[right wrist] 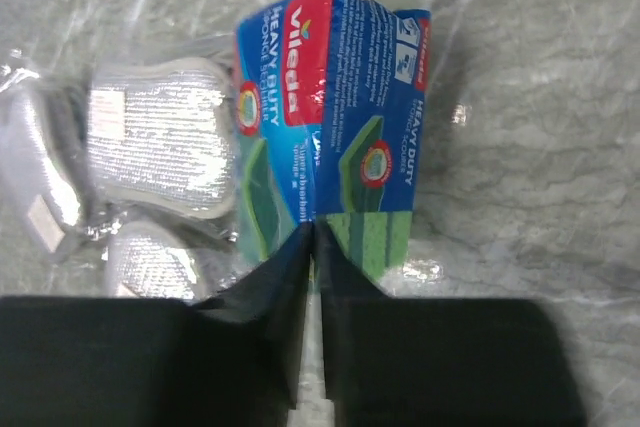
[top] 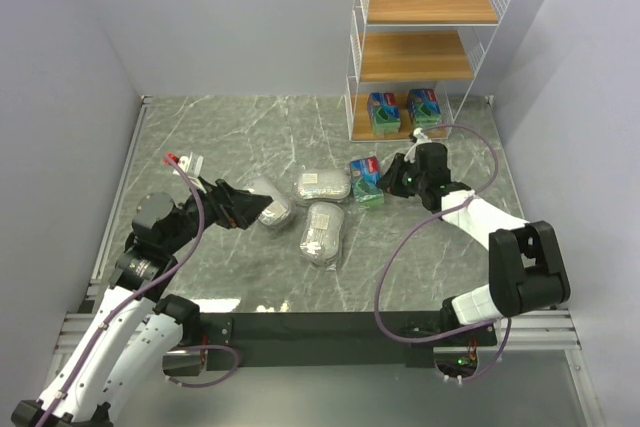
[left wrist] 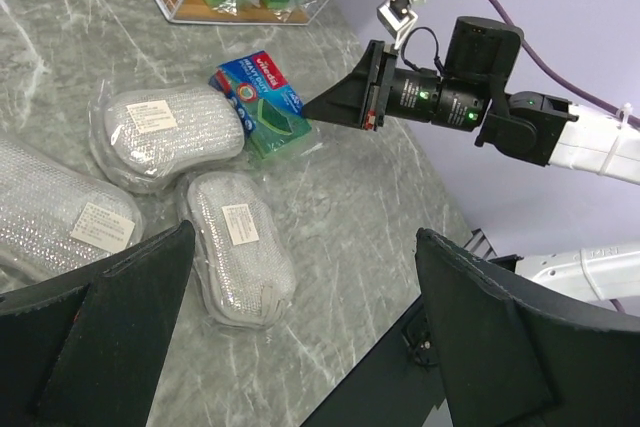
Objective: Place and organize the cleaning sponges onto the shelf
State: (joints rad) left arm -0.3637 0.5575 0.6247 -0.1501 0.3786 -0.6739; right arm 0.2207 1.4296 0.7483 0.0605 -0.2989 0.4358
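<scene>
My right gripper (top: 388,185) is slightly open at the edge of a green sponge pack (top: 367,181) with a blue-and-red label, low over the table; the pack also shows in the right wrist view (right wrist: 335,117) and the left wrist view (left wrist: 262,99). Three silvery oval packs lie left of it: one (top: 322,185), one (top: 322,230), and one (top: 277,211) right at my left gripper (top: 258,209). My left gripper (left wrist: 305,232) is open and empty. Two green packs (top: 383,112) (top: 424,107) sit on the bottom tier of the white wire shelf (top: 430,17).
The shelf stands at the far right against the back wall; its two upper wooden tiers hold nothing. Grey walls close in on the left and right. A purple cable loops from the right arm (top: 480,147). The black base rail (top: 330,327) runs along the near edge.
</scene>
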